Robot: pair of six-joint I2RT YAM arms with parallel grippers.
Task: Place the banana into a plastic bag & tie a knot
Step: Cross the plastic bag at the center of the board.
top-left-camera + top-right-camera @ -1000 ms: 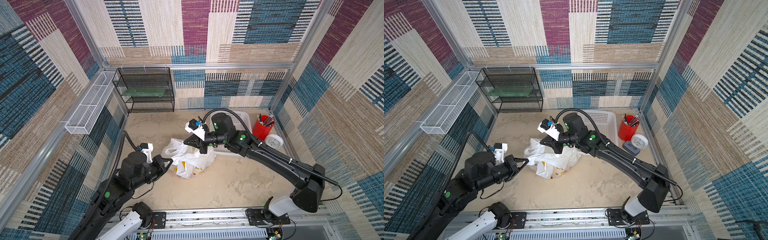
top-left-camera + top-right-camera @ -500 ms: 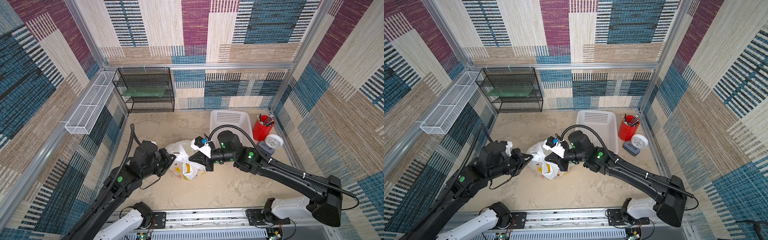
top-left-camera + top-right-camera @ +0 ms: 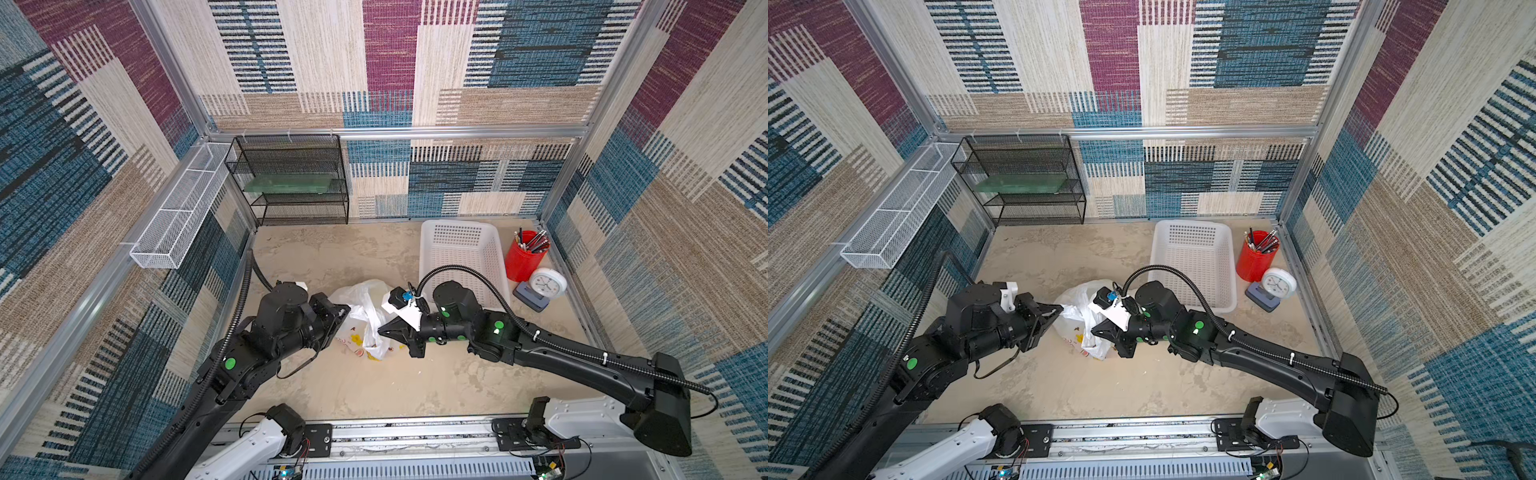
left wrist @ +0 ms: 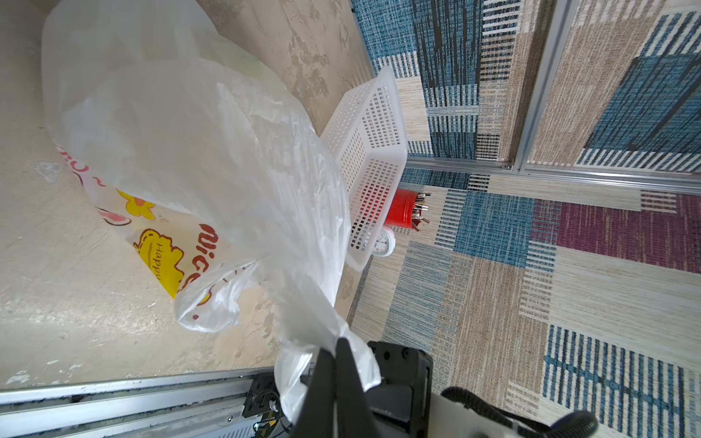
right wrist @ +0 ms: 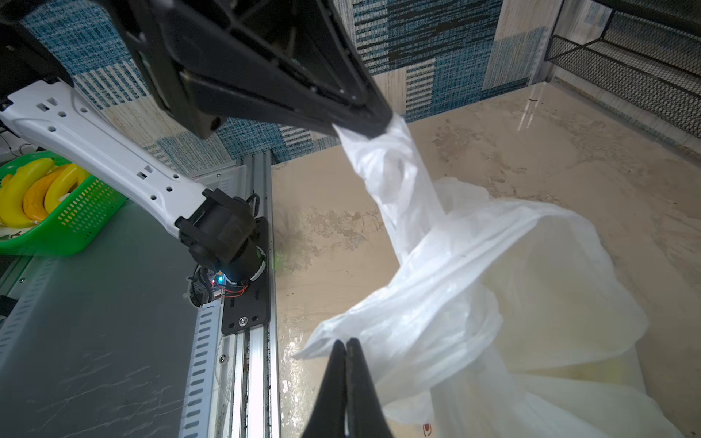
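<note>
White basket (image 3: 459, 253) beside red pen cup (image 3: 524, 261), clock (image 3: 548, 284)

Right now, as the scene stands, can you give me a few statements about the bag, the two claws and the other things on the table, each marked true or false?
1. The left gripper and the right gripper are both shut on the plastic bag. True.
2. The plastic bag lies inside the white basket. False: it sits on the table, beside the basket, between the two grippers.
3. The red cup holds pens. True.
4. The clock lies inside the white basket. False: it stands on the table next to the red cup.
</note>
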